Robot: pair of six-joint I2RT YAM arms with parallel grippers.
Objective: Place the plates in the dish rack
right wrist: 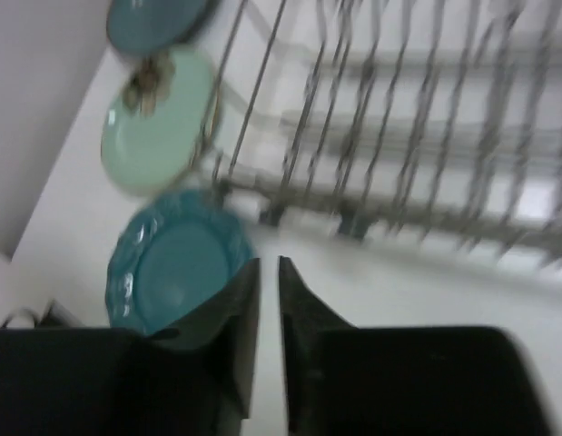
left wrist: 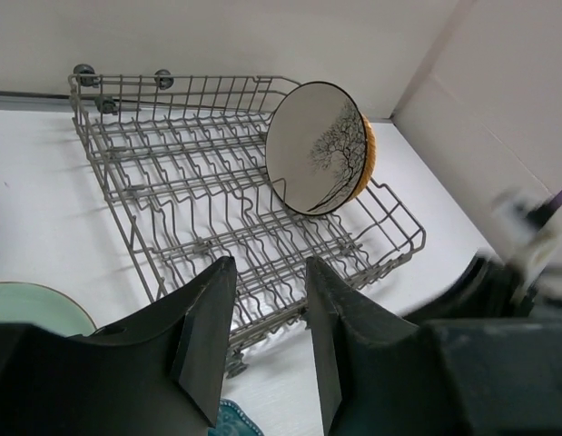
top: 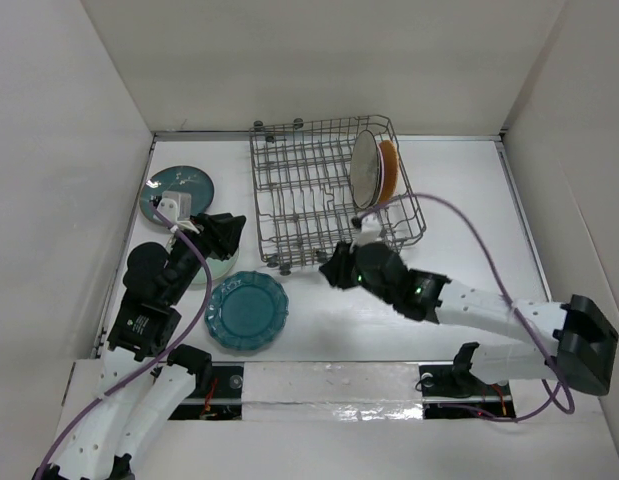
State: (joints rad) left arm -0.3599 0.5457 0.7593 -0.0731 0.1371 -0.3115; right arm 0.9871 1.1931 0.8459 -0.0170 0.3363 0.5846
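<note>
Rack [top: 329, 195] sits straight ahead of my left pincer [left wrist: 267, 341], with its near corner just past the fingertips. Two plates stand in it, ahead and to the right of that pincer at the rack's right end. The cream plate [left wrist: 319, 148] is on edge and leans a little, branch face toward the pincer. The orange plate [left wrist: 368, 159] is close behind it, only the rim showing.

Left pincer is roughly half open, nothing between the fingers. The mint plate [left wrist: 31, 309] lies flat on the table [top: 469, 220] to its left, partly under the arm in the top view. The dark teal plate [top: 176, 192] lies flat further left. The scalloped plate [top: 249, 310] lies flat behind it, toward the bases.

Right pincer [right wrist: 269, 309] has its fingers almost together with only a thin slit, gripping nothing. Rack wires are ahead and to its right, near. The scalloped plate is just left of its tips, the mint plate past that. The right wrist view is blurred, so I can't tell if the tips touch the table.
</note>
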